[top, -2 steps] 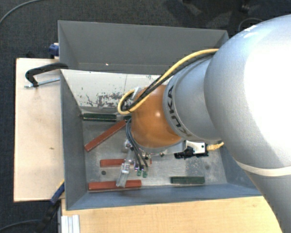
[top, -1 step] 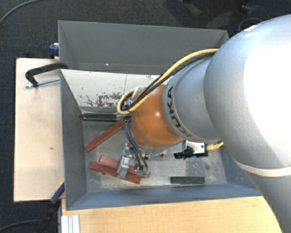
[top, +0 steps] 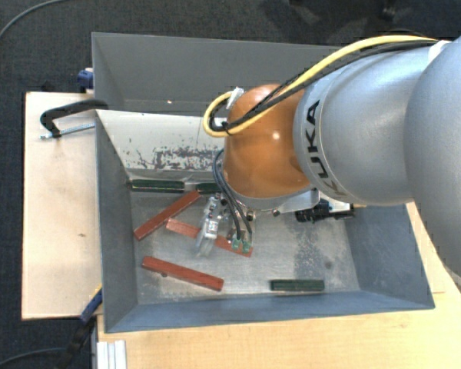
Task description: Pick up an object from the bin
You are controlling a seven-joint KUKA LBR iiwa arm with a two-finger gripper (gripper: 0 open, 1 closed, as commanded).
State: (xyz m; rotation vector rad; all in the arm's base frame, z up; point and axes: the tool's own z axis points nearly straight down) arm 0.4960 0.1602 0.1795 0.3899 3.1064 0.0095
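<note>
bin: plain grey; back wall flecked with dark specks
slanted bar: red-brown
front-left bar: red-brown
front-right bar: dark green
back bar: dark green
wrist cover: glossy orange
cable: yellow
arm: silver-grey, black lettering

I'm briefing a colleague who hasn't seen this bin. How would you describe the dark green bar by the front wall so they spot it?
In the grey bin, find the front wall, at the view's bottom. Two bars lie on the floor along it; the dark green bar is the right-hand one. It is shorter than the red-brown bar to its left.
</note>
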